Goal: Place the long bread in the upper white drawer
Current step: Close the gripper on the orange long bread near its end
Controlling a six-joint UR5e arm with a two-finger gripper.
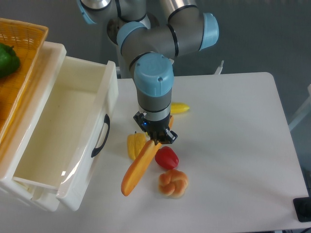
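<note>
The long bread is an orange-tan loaf that hangs tilted, its middle part clamped in my gripper and its lower end pointing down-left over the table. My gripper is shut on it, just right of the upper white drawer. The drawer stands pulled open at the left, its inside empty, with a dark curved handle on its front.
An orange woven basket with a green pepper sits on top at the far left. A yellow pepper, a red pepper, a knotted bun and a yellow banana lie around the gripper.
</note>
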